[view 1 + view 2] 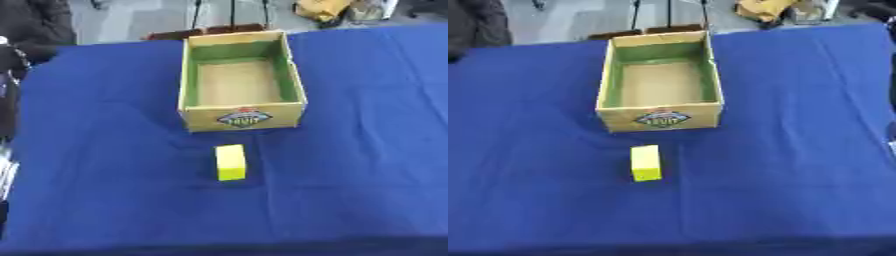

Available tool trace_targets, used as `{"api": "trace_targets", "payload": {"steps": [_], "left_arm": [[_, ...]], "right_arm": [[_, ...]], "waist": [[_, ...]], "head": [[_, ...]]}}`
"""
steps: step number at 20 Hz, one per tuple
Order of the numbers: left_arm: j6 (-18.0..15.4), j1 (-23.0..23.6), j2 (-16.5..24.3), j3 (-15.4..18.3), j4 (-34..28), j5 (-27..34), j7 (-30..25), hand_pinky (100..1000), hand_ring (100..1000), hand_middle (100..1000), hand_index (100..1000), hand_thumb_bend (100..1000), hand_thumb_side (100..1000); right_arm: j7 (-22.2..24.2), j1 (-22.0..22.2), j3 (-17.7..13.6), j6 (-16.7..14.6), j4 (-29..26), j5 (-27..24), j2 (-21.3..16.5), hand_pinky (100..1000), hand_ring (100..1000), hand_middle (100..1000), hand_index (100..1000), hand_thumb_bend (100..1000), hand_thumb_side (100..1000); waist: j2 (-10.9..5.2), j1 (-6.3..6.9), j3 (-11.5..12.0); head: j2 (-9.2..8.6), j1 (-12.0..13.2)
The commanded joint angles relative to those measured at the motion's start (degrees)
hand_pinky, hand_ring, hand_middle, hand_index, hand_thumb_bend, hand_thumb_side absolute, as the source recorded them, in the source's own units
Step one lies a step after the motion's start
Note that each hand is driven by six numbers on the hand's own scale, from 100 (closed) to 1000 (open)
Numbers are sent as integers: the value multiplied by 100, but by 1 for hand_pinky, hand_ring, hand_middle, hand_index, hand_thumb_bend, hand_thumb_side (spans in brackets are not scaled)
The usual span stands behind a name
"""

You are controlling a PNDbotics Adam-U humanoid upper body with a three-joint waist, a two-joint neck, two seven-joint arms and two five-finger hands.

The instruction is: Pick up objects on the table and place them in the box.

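A yellow rectangular block (231,161) lies on the blue tablecloth, a short way in front of the box. The cardboard box (243,116) stands open-topped at the middle rear of the table, with green inner walls, a bare brown floor and a printed label on its near wall. Nothing lies inside it. Part of my left hand shows at the left edge of the left view.
The blue cloth-covered table (350,175) fills most of the view. Its far edge runs just behind the box. A person in dark clothing (35,30) stands at the far left corner. Chair legs and a yellow bag (767,9) are on the floor beyond the table.
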Motion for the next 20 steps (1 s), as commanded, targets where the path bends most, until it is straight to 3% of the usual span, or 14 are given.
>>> {"api": "trace_targets", "payload": {"steps": [1,14,17,20], "left_arm": [[-2,-68,95,5,-44,-37,-40,807,713,777,886,755,1000],[39,-82,141,-47,-64,-88,-224,806,710,775,885,766,1000],[84,-124,217,-114,-71,-180,-350,803,708,773,874,795,937],[216,-218,436,-355,-82,-395,-576,790,704,767,875,858,800]], "right_arm": [[18,-30,-19,-8,-24,-46,-78,792,780,798,909,100,1000],[64,-13,-9,-8,-8,-43,-68,794,781,798,908,100,995],[90,-1,-6,-9,-5,-51,-65,796,783,800,909,100,992],[131,-3,6,-10,0,-66,-66,798,784,802,912,100,990]], "waist": [[-74,-7,-4],[-76,-10,0],[-79,-12,1],[-83,-4,-3]], "head": [[-31,0],[-50,-3],[-27,-11],[-39,15]]}}
